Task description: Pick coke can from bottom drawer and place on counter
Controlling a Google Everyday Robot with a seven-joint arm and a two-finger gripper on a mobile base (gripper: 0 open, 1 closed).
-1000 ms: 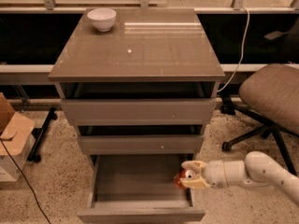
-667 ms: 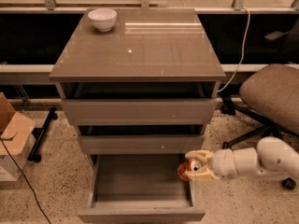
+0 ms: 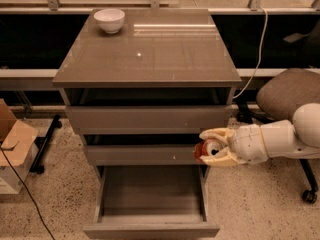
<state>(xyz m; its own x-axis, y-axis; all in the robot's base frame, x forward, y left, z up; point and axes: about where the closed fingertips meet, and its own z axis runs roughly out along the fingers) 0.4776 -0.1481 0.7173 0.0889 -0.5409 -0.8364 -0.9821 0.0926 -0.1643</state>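
Observation:
My gripper [image 3: 209, 147] is shut on the coke can [image 3: 205, 149], a small red can with a silver top, lying sideways between the cream fingers. It hangs at the right edge of the cabinet, level with the middle drawer front, above the right side of the bottom drawer [image 3: 150, 204]. The bottom drawer is pulled open and its inside shows nothing in it. The counter [image 3: 150, 49] is well above the gripper, glossy and grey-brown.
A white bowl [image 3: 109, 20] stands at the counter's back left corner. An office chair [image 3: 287, 91] stands right of the cabinet behind my arm. A cardboard box [image 3: 12, 144] sits on the floor at left. A white cable [image 3: 257, 54] hangs at the right.
The gripper has lifted the can out of the bottom drawer, rising from drawer level to the height of the middle drawer front at the cabinet's right edge.

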